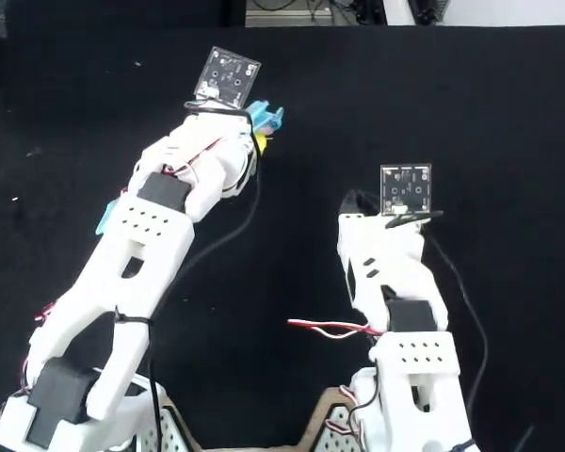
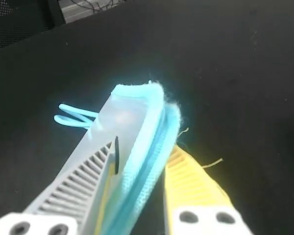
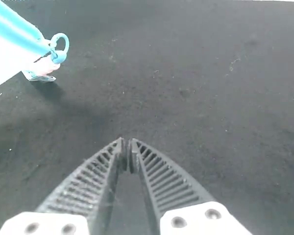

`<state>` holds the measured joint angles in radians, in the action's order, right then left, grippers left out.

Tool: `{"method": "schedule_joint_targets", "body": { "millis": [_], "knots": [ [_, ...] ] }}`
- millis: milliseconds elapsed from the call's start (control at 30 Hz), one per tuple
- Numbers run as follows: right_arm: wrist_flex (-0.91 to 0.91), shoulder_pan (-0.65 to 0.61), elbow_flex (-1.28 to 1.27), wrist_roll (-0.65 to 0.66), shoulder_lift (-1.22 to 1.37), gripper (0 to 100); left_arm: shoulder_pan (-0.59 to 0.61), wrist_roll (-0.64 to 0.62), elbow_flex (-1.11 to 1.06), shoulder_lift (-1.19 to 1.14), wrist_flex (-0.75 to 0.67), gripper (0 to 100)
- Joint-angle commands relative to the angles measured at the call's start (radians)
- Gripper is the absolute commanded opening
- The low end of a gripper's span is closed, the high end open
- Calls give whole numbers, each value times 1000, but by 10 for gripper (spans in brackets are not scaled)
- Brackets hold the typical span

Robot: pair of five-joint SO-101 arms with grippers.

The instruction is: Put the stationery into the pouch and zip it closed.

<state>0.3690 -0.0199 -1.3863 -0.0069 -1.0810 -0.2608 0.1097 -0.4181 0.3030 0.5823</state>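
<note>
- The left gripper (image 2: 146, 132) was pinched on the blue pouch (image 2: 161, 117), one pale finger and one yellow finger clamping its fuzzy zip edge. In the high view the pouch sat at the far end of that arm, above the black bench (image 3: 210, 73).
- The right gripper (image 3: 127, 149) was pressed together on nothing, low over bare bench and well apart from the pouch.
- A blue ring pull (image 3: 59, 47) hung off the corner of the pouch in the right wrist view. A thin blue loop (image 2: 71, 117) showed beyond the pale finger in the left wrist view.
- No stationery could be seen on the bench. Whether it was inside the pouch could not be told.
- The step in hand looked like the zipping, with the pouch anchored by one arm and the pull waiting for the other.
- To do it well, the right gripper would need to spread before it reached the ring, then close on the ring itself rather than on fabric.
- The pull should run along the zip line, away from the left gripper, so the cloth stays taut.
- The left grip was on the very edge, so a hard tug might drag the pouch free.
</note>
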Motion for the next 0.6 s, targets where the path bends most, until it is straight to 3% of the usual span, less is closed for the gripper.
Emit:
{"method": "schedule_joint_targets", "body": {
  "millis": [0, 167, 333, 567],
  "knots": [
    [-25, -6, 2, 11, -21, 15, -35, -11, 96, 5, 58, 146],
    [-25, -5, 2, 11, -21, 15, -62, -14, 93, 5, 91, 221],
    [-25, -5, 2, 11, -21, 15, -53, -106, 93, 6, 92, 216],
    [-25, -5, 2, 11, -21, 15, -53, -117, 104, 18, 92, 216]
  ]
}}
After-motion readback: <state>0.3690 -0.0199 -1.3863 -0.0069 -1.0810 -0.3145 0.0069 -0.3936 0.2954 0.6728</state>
